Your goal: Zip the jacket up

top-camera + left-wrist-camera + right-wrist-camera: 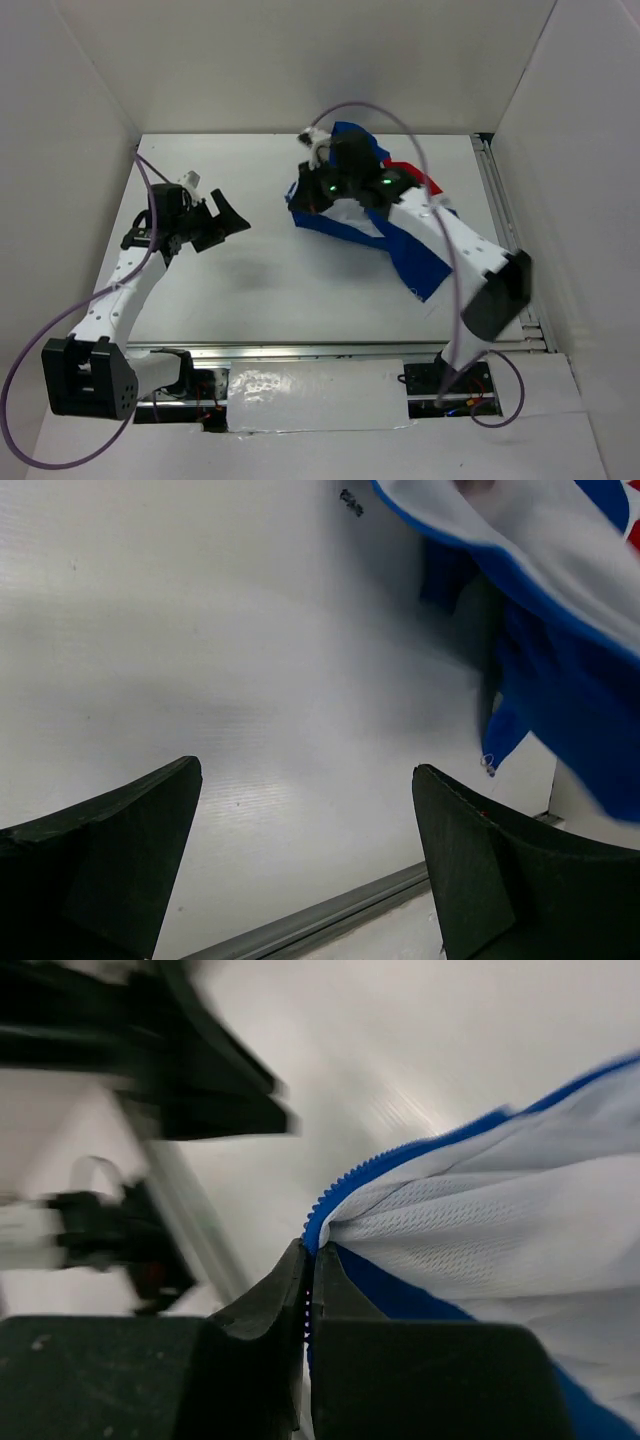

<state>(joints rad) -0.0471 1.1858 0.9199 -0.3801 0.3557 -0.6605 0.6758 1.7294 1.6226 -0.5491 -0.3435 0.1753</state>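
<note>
The white desk was bare across its left and middle, boxed in by white panels on three sides. The jacket sat bunched at the back right, part of it held above the surface, with one blue end trailing toward the near right rim. The left tool hovered to its left, well apart and released, its fingers spread over bare desk in its own wrist view. The right tool was clenched on the jacket's blue toothed zipper edge, a grip the overhead view hid behind arm and cloth. The left side of the right wrist view was blurred. A tiny metal piece hung at a blue hem, and what it was could not be told.
</note>
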